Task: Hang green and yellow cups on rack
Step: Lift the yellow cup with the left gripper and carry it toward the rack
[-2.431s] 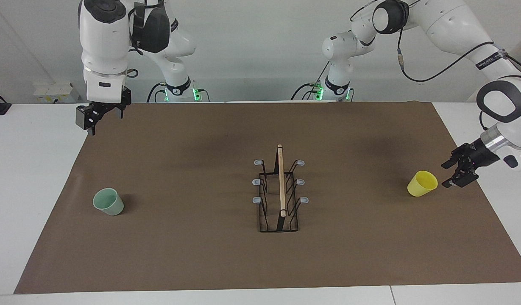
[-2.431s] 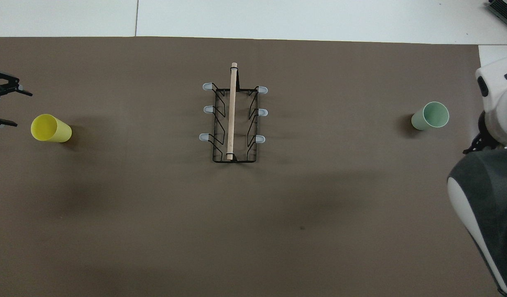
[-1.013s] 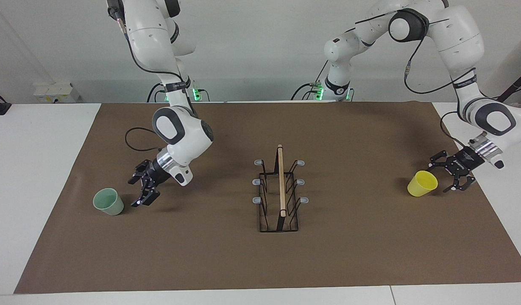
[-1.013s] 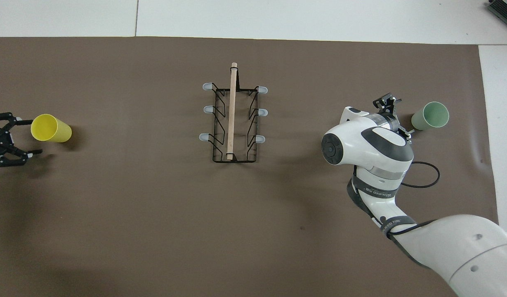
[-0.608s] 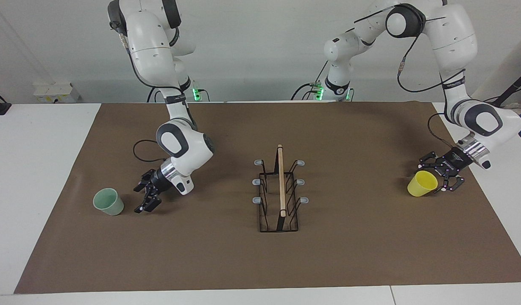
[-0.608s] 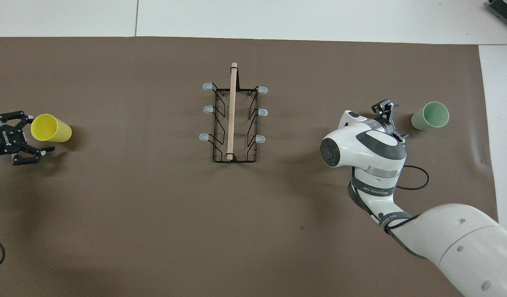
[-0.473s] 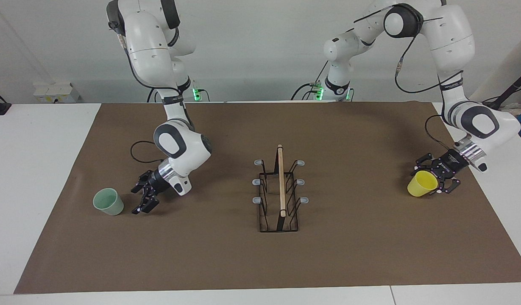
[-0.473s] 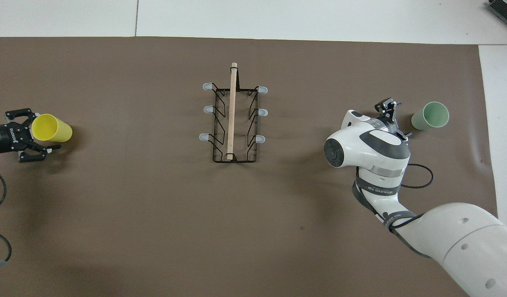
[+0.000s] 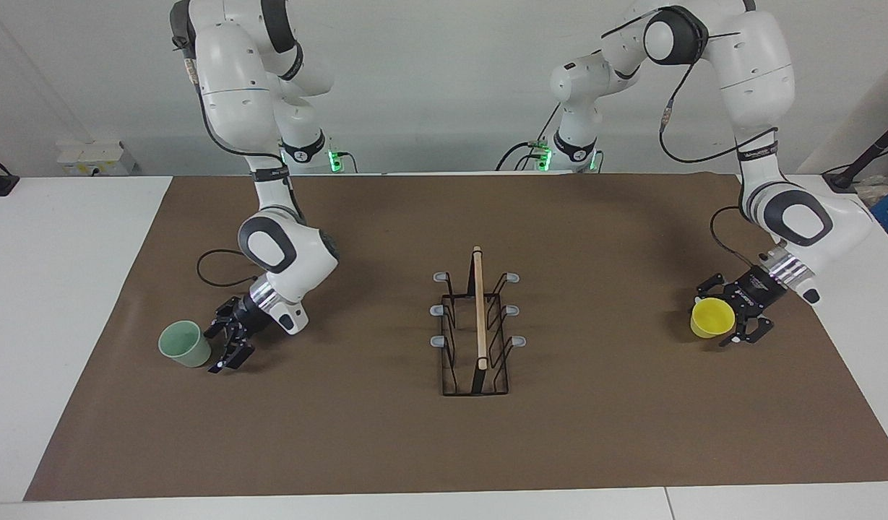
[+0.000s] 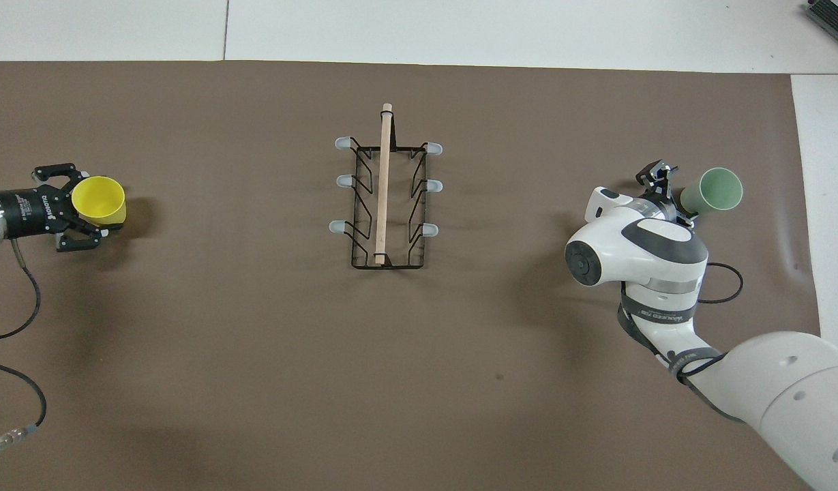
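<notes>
Left gripper (image 9: 733,318) is just starting to close around the yellow cup (image 9: 707,318) at its end of the desk (image 9: 53,289). Right gripper (image 9: 223,345) is sitting wide open beside the green cup (image 9: 184,344). Rack (image 9: 476,325) is standing mid-desk, bare.

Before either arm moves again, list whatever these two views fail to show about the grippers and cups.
- Facing view: whether the left gripper already touches the yellow cup; the cup itself covers the contact.
- Overhead view: most of the right gripper is covered by its own wrist, so whether it touches the green cup is unclear.
- Overhead view: the left arm above its wrist is cut off by the picture's edge.
</notes>
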You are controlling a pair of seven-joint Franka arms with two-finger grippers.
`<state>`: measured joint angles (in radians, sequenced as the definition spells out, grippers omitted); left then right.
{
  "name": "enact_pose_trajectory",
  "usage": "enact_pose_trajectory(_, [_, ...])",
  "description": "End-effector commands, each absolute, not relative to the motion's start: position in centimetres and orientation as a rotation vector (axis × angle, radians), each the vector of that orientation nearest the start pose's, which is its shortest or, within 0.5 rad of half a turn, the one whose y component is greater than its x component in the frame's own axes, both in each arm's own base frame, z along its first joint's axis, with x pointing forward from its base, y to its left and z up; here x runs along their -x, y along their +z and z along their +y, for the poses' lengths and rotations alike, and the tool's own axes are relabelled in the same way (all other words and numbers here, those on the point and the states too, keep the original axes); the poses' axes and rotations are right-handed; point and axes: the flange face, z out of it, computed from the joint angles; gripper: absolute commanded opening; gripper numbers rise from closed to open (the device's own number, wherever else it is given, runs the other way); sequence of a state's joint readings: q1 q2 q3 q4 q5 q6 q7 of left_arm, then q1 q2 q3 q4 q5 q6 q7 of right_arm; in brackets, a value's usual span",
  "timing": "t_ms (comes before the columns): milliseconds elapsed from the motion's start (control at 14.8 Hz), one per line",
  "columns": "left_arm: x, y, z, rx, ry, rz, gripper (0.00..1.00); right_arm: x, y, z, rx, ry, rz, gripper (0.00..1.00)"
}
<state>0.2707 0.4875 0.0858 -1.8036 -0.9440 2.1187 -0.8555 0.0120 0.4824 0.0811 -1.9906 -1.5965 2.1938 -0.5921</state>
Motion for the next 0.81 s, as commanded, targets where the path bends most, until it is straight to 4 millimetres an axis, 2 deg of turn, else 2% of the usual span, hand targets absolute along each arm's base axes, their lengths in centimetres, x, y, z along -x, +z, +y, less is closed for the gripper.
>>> enact_pose_trajectory(0, [-61.8, 28.1, 16.8, -1.558, -0.348, 1.922, 0.17, -60.4, 21.2, 0.7, -1.177, -0.489, 1.739, 1.00])
enact_pose_trajectory(68, [-62.3, 28.3, 15.1, -1.584, -0.342, 1.909, 0.00, -60.1, 20.9, 0.3, -1.162, -0.493, 1.749, 1.00])
enact_pose_trajectory(135, [-62.6, 28.5, 14.5, -1.598, -0.326, 1.907, 0.00, -60.0, 20.8, -0.2, -1.152, -0.493, 1.755, 1.00])
enact_pose_trajectory(405, [-64.4, 32.4, 12.2, -1.790, -0.224, 1.823, 0.00, -59.9, 20.5, -0.6, -1.154, -0.488, 1.766, 1.00])
enact_pose_trajectory(608, [-65.3, 35.9, 8.8, -1.935, -0.134, 1.732, 0.00, -59.8, 20.5, -2.1, -1.124, -0.494, 1.770, 1.00])
enact_pose_trajectory(743, [-65.9, 38.2, 6.3, -2.110, 0.010, 1.650, 0.00, -59.7, 20.3, -2.5, -1.108, -0.491, 1.773, 1.00])
